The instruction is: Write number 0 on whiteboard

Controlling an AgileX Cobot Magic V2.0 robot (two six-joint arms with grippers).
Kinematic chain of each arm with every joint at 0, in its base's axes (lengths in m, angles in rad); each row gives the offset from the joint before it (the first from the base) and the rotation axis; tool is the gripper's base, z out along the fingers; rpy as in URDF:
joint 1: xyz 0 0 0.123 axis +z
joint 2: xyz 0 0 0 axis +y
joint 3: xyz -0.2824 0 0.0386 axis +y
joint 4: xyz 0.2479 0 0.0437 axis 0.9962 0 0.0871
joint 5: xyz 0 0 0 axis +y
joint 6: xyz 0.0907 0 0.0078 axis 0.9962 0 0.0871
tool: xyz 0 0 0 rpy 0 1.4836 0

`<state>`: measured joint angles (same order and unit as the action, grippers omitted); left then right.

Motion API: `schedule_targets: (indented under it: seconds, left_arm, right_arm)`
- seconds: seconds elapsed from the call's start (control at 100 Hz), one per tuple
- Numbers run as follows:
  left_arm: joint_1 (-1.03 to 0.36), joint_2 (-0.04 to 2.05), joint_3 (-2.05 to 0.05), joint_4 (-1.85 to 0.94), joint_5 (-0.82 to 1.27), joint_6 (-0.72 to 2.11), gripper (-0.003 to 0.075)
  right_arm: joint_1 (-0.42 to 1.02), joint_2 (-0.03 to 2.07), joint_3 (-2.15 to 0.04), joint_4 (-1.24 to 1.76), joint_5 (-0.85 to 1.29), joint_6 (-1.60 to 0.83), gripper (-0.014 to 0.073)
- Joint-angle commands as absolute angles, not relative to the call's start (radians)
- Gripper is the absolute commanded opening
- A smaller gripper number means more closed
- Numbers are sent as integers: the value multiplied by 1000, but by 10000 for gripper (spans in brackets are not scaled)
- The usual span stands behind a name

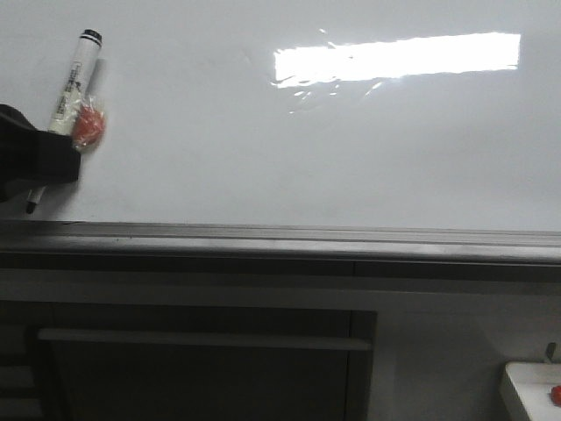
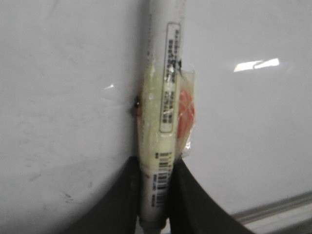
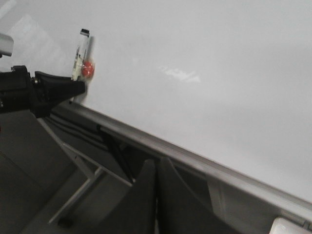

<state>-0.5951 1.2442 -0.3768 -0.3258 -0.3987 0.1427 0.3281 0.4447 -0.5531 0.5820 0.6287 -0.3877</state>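
The whiteboard [image 1: 333, 149] is glossy white with a bright rectangular reflection and a grey rail along its lower edge. No number 0 shows on it. My left gripper [image 1: 53, 158] is at the far left, shut on a white marker [image 1: 74, 79] with a black end cap and an orange tag taped to it. The marker's tip [image 1: 31, 207] points down just above the rail, close to the board. In the left wrist view the marker [image 2: 163, 122] is pinched between my left gripper's [image 2: 156, 185] dark fingers. My right gripper [image 3: 157, 170] is shut and empty, below the rail.
The grey rail [image 1: 351, 235] runs across under the board, with a dark frame and a crossbar [image 1: 202, 338] beneath. A white box corner with a red spot [image 1: 535, 390] sits at the lower right. Faint dark smudges mark the board [image 2: 68, 195] near the marker.
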Motion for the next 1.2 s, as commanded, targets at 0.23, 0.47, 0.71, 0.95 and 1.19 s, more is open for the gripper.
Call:
schedule_targets:
  seconds: [0.23,0.47,0.71,0.95,1.19]
  left_arm:
    - [-669,1075,-404,251,-362,129,-20]
    - [-773,949,-404,401,-265,129,-20]
    - [-926,909,-398,495,-178,129,-20]
    - [-1025,911,-398,501,-192,129,-20]
    - [-1026,911,-398,501,-205,129,-20]
  right_arm:
    - [527,730,-680,775,615,-777,0]
    - [738,836,-747,672,514,-857,437]
    - [786,857,-767,657,451,-906,429]
    - [810,857,-771,657,487,-915,429]
    - [901,922,-787,657,469,-931,429]
